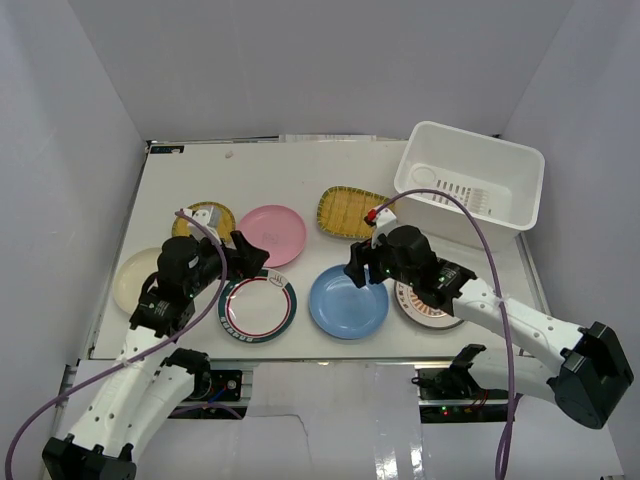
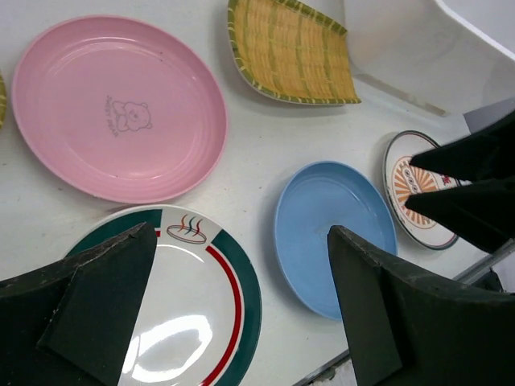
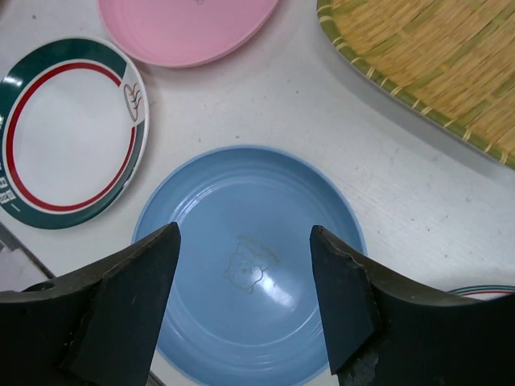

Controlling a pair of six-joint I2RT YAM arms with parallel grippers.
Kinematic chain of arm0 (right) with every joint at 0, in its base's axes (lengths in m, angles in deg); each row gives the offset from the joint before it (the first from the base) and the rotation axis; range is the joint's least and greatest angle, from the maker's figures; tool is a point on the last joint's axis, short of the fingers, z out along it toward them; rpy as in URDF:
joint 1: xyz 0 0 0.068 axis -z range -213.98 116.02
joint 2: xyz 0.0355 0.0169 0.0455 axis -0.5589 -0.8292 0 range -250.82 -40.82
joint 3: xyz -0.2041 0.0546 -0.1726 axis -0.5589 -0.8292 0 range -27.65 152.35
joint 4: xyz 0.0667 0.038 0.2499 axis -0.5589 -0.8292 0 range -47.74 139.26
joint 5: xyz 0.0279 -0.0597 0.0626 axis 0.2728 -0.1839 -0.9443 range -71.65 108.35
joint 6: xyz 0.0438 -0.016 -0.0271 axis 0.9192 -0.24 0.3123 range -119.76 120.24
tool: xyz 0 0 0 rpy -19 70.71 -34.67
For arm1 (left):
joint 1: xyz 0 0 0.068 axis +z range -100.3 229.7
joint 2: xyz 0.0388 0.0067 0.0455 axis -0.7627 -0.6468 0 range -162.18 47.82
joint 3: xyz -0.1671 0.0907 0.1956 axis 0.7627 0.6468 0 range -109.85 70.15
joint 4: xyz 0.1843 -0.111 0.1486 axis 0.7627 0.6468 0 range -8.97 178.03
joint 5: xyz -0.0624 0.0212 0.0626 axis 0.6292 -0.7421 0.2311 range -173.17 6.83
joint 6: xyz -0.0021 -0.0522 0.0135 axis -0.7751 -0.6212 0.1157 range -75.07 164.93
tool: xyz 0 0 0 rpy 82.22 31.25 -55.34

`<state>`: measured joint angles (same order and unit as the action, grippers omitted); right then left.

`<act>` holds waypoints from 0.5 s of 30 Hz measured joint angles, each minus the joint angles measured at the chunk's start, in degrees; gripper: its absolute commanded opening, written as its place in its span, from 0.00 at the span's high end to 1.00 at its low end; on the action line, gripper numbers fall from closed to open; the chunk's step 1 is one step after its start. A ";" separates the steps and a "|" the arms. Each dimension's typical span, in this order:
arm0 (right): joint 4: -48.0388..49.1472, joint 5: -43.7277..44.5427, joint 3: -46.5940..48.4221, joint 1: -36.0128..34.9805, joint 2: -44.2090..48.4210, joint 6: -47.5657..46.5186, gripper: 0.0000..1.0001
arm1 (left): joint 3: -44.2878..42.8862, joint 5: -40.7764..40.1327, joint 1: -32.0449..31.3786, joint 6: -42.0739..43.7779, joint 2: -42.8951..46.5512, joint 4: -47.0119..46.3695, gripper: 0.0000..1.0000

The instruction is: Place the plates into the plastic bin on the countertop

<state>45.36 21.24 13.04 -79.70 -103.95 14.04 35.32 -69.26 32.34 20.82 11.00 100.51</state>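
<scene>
On the white countertop (image 1: 300, 180), the blue plate (image 3: 249, 265) lay directly beneath my right gripper (image 3: 244, 241), jaws apart, holding nothing.

View from my left wrist camera. My left gripper (image 2: 241, 233) has its two fingers (image 2: 96, 305) spread wide at the lower corners, with nothing between them. The green-and-red-rimmed white plate (image 2: 201, 322) lies partly under the left finger, and the blue plate (image 2: 334, 233) lies beside the right finger. The pink plate (image 2: 117, 108), printed with a small bear, is at upper left. The yellow woven dish (image 2: 294, 48) is at top centre, near the wall of the plastic bin (image 2: 394, 44). At the right edge, a dark angular body (image 2: 475, 189), possibly my other arm, hides part of the orange-striped plate (image 2: 396, 173). The plates rest apart from one another on the white countertop (image 2: 265, 137).
</scene>
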 measured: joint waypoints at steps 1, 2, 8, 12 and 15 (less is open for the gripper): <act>-0.48 -0.09 -0.39 -0.24 0.61 0.31 0.31 | -0.50 -0.79 0.00 -0.13 -0.37 0.68 0.02; -1.16 -0.13 -0.76 -0.63 1.11 0.44 0.31 | -1.22 -1.75 0.00 -0.33 -0.98 1.75 0.02; -4.98 -0.15 -3.43 -6.16 2.89 0.11 0.15 | -5.55 -9.70 0.00 -2.51 -7.02 5.75 0.02; -7.52 0.90 -3.85 -11.45 2.03 -1.22 0.14 | -5.73 -16.04 0.00 -5.29 -12.50 6.97 0.02; -8.35 2.14 -3.82 -14.64 -0.81 -2.19 0.18 | -6.05 -19.28 0.09 -7.39 -18.80 7.30 0.02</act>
<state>37.01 23.38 9.21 -94.34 -104.76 11.86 29.27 -88.54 32.42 13.43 -7.80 107.81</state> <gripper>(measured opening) 0.842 0.979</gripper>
